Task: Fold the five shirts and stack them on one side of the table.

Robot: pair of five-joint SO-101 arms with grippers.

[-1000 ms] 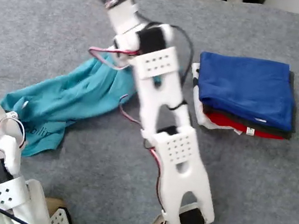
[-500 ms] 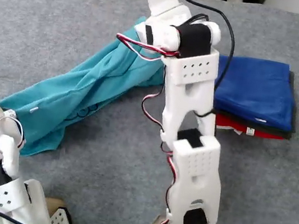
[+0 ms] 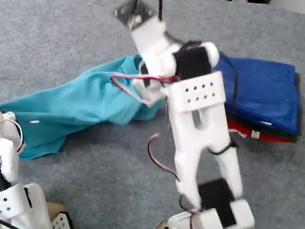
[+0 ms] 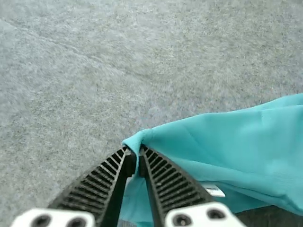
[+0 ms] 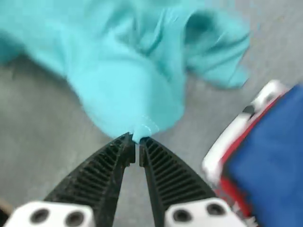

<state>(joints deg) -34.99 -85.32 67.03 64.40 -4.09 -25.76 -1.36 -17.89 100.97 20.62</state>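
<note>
Two grippers hold one teal shirt (image 3: 79, 103). Our left gripper (image 4: 134, 153) is pinched tight on a small fold at the shirt's edge, near the middle of the left wrist picture. Our right gripper (image 5: 136, 139) is closed too, with a little tip of teal cloth caught between its black fingers (image 5: 109, 170).

From above we see the teal shirt lying bunched and stretched across the grey table (image 3: 52, 17), from the lower left up to the middle of the frame. Our right arm (image 3: 198, 116) leans over its upper end.

At the upper right sits a stack of folded shirts (image 3: 269, 110). It has a blue shirt (image 3: 255, 87) on top and a red shirt (image 3: 243, 129) low down. The teal shirt is near the stack.
</note>
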